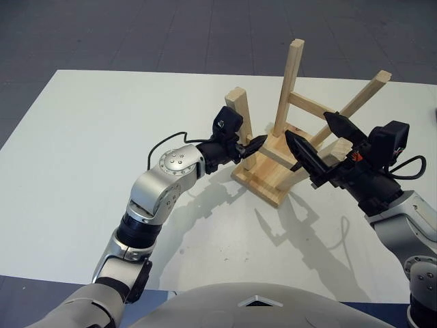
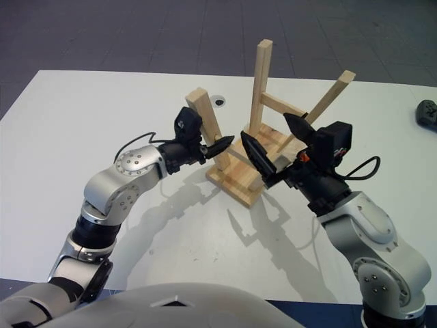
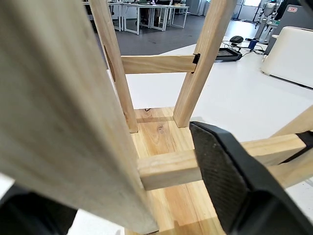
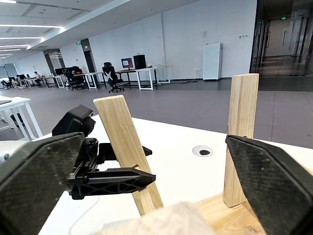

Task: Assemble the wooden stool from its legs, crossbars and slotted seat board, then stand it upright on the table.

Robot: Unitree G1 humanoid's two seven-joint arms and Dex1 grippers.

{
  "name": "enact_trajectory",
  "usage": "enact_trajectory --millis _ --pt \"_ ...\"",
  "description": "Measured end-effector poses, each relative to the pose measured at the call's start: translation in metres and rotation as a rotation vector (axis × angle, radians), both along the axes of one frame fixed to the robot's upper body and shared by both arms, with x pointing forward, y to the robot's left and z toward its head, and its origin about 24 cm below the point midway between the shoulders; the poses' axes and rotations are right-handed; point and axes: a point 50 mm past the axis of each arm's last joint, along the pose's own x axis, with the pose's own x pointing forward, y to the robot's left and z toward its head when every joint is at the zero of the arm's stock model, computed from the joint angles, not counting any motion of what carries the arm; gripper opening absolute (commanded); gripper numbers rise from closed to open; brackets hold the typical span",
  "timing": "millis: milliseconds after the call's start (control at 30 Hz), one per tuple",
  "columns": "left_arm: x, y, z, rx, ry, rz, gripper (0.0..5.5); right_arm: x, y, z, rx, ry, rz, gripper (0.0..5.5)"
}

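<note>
The wooden stool point(image 1: 276, 154) sits upside down on the white desk point(image 1: 102, 137), with its seat board point(image 1: 263, 186) flat and its legs pointing up. My left claw point(image 1: 254, 145) is opening and letting go of the nearest leg point(image 1: 240, 116). My right claw point(image 1: 307, 126) hangs wide open just beside the crossbars point(image 1: 311, 106), holding nothing. I judge the assembly done and the turning-over still to come. Next, the right claw must close on a leg, while the left lifts away from the stool.
</note>
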Motion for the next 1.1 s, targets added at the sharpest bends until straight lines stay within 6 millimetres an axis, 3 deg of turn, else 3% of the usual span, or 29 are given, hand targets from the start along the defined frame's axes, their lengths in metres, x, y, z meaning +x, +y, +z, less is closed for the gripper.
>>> enact_trajectory --millis 267,467,633,700,767,833,900,1100 --pt "0.005 0.001 0.008 -0.161 0.076 -0.006 5.38 0.001 0.002 0.003 0.023 -0.015 0.012 5.4" --pt "0.021 0.02 0.052 -0.26 0.004 0.003 5.38 0.0 0.0 0.018 0.153 -0.054 0.034 5.4" --pt "0.033 0.039 0.09 -0.359 -0.032 -0.006 5.38 -0.008 -0.007 0.039 0.359 -0.057 0.121 5.4" --pt "0.038 0.047 0.113 -0.443 -0.054 -0.045 5.38 -0.014 -0.012 0.043 0.296 -0.053 0.164 5.4" --pt "0.05 0.06 0.129 -0.467 -0.072 -0.022 5.38 -0.017 -0.017 0.035 0.11 -0.014 0.16 5.4" --pt "0.063 0.071 0.132 -0.438 -0.1 0.052 5.38 -0.016 -0.022 0.029 -0.011 0.001 0.137 5.4" --pt "0.076 0.079 0.124 -0.363 -0.11 0.139 5.4 -0.015 -0.024 0.025 -0.077 0.003 0.136 5.07" --pt "0.077 0.061 0.096 -0.309 -0.051 0.102 5.4 -0.019 -0.016 0.006 -0.068 0.084 0.233 4.0"
